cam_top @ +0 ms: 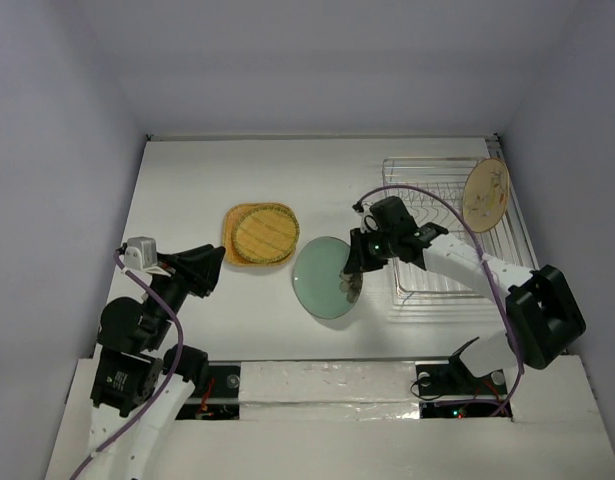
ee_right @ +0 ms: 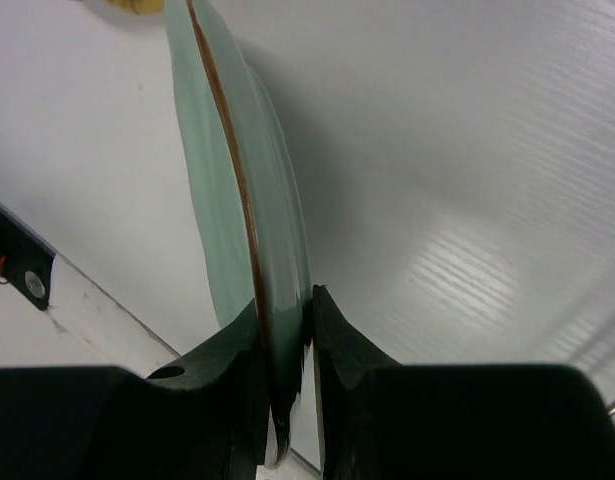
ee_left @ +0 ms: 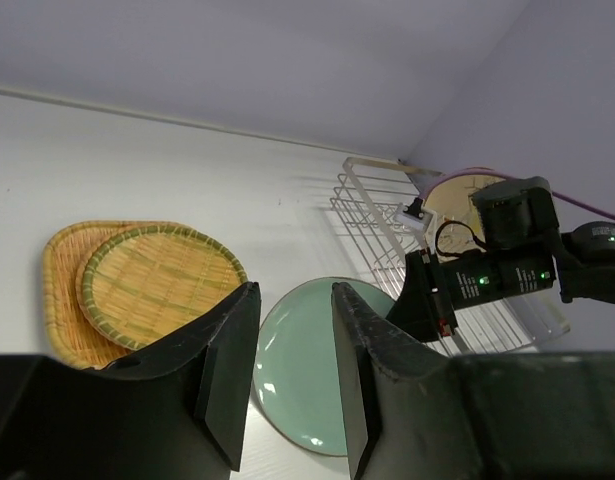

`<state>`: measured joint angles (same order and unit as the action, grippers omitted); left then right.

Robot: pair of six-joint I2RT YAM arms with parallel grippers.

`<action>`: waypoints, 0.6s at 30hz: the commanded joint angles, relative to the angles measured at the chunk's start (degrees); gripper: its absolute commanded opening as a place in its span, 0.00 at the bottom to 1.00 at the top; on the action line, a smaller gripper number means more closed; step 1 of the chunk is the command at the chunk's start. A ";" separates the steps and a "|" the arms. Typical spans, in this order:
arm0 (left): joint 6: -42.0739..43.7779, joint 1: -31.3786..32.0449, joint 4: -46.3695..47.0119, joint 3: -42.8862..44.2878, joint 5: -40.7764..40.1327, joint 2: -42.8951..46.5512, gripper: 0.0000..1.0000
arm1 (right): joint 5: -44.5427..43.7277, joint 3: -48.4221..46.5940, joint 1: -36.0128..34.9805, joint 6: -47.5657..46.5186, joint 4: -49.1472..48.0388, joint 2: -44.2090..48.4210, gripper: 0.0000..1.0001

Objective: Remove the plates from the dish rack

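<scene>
Right gripper [ee_right: 287, 306] clamps green plate [ee_right: 232, 200] beside rack [cam_top: 437, 175].

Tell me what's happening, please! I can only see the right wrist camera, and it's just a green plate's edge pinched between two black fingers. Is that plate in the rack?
Observer: No. The top camera shows the green plate, held by the right fingers, outside the dish rack, to its left.
Operator: Are any plates inside the rack?
Observer: One. The tan floral plate stands on edge at the rack's far right corner.
Operator: Where are the other plates?
Observer: The yellowish ribbed plate lies on top of the orange plate, left of the green one.
</scene>
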<state>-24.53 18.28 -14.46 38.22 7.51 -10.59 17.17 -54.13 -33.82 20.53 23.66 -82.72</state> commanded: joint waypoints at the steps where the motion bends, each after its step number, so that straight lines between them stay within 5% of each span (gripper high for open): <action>1: -0.25 0.35 1.98 0.28 -0.04 -1.27 0.32 | -2.91 0.25 -0.54 0.12 -7.49 0.54 0.03; 10: -0.25 -0.18 1.98 0.28 0.31 -1.98 0.34 | -16.46 -1.25 -0.54 1.09 -3.00 -4.99 0.45; 18: -0.25 -0.18 2.07 0.19 0.49 -2.15 0.34 | -15.68 0.87 -0.54 1.26 -4.32 -7.10 0.61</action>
<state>-24.53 18.26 -14.46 38.22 7.51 -11.84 2.44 -53.39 -34.11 21.91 22.04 -89.69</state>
